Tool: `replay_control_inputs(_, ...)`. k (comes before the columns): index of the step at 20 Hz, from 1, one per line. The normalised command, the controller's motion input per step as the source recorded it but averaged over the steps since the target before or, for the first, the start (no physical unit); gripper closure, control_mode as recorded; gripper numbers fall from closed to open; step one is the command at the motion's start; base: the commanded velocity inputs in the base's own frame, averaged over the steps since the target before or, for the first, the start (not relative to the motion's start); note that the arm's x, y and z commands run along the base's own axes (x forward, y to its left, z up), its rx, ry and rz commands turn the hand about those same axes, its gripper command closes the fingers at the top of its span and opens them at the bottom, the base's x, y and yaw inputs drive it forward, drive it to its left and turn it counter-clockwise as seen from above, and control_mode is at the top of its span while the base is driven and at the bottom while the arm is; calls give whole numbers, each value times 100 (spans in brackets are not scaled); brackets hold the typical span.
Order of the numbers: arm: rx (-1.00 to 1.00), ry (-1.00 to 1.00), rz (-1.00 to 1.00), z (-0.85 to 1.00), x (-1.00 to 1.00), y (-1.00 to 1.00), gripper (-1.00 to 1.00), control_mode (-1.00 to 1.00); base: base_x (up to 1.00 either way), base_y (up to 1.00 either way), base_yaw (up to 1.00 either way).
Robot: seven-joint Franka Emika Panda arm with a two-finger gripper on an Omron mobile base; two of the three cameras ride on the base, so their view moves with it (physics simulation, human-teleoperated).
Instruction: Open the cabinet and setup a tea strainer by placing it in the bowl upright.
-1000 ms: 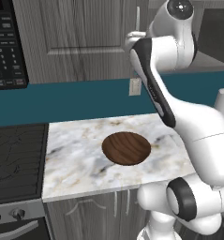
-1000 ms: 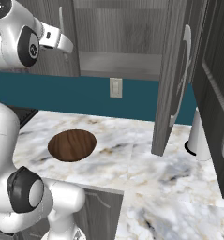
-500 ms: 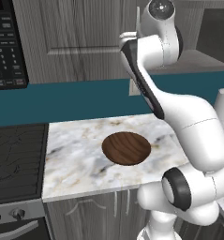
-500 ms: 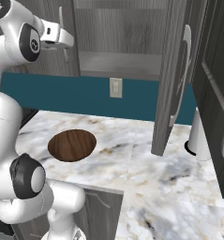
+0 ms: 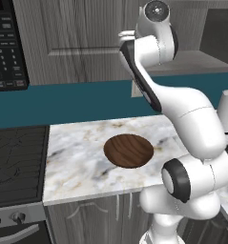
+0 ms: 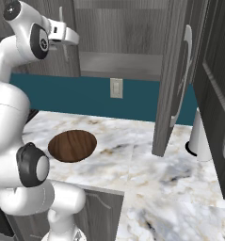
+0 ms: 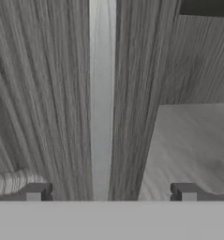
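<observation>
Now the hand [image 7: 110,192] is spread wide, straddling the left cabinet [image 7: 48,93] door's handle [image 7: 102,103], while the bowl [image 5: 129,150] sits on the counter [image 5: 77,162].

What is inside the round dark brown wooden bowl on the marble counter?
Nothing: the round dark brown wooden bowl shows only bare wood grain inside. The marble counter around it is bare.

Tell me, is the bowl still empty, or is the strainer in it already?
Empty. The bowl sits upright on the marble counter with only bare wood grain showing inside, seen from both base views.
</observation>
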Motion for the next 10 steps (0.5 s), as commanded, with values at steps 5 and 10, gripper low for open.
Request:
replay_control_inputs(5,0,-1,0,0,42,0,-100,-100,0,0,0)
replay_control_inputs(10,0,0,0,0,40,0,-100,-100,0,0,0)
